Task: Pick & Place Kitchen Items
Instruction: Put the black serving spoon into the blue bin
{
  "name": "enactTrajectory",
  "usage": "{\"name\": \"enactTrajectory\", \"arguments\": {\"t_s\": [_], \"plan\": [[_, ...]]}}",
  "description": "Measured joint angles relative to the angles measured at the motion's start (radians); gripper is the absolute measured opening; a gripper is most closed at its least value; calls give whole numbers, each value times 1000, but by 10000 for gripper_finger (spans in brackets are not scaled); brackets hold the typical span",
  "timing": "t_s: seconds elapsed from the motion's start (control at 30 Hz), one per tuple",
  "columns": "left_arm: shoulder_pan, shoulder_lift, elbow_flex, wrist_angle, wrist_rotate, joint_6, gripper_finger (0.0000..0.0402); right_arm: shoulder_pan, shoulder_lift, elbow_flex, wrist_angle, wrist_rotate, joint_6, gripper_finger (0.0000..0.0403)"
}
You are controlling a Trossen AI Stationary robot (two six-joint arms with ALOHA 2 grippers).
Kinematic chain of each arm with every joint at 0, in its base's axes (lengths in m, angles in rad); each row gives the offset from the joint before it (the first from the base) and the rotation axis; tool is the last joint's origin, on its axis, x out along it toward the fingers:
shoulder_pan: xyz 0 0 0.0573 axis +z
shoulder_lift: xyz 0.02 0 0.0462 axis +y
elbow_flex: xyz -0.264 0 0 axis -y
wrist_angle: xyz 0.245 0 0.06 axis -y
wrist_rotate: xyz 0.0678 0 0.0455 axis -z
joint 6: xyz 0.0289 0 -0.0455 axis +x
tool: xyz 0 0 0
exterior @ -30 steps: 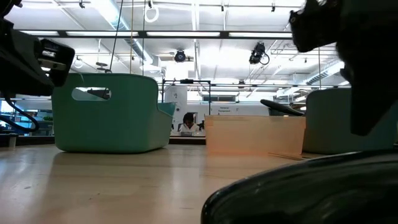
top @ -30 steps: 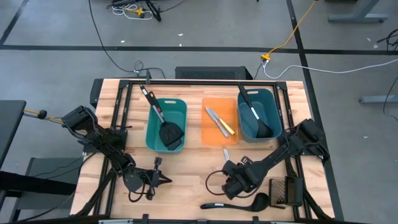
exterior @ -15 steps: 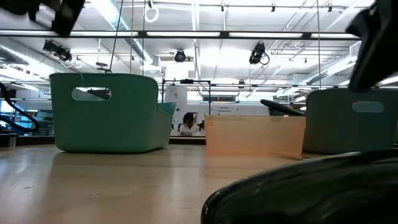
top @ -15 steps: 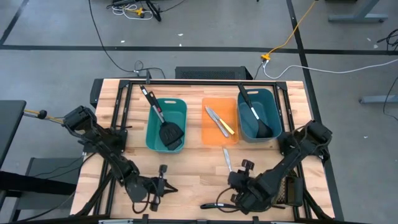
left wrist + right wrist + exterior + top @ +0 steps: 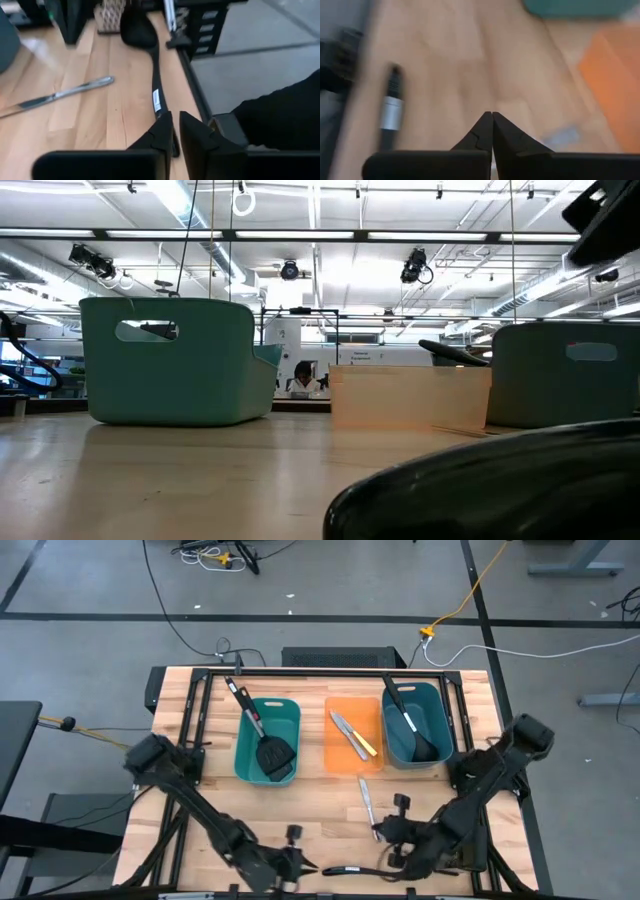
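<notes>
A wooden table carries teal and orange bins already holding utensils. Sorting is well along, with a black ladle at the near edge and a silver knife mid-table just right of centre. The left gripper, fingers a crack apart and empty, must straddle the ladle's slim handle. The right gripper is pinched closed, empty.
</notes>
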Motion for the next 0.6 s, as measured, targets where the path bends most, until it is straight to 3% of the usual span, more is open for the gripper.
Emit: {"name": "enactTrajectory", "arguments": {"t_s": [0.17,0.33,0.43,0.6], "plan": [[52,139,193,-173,54,-28,84,34,-213,-267,446,20,-245,4],[107,224,335,-254,169,-50,132,32,-408,-483,763,-14,-461,4],[133,245,378,-293,238,-25,158,17,-524,-585,871,-48,-549,3],[164,243,383,-304,290,-3,192,-11,-695,-680,886,-91,-627,3]]}}
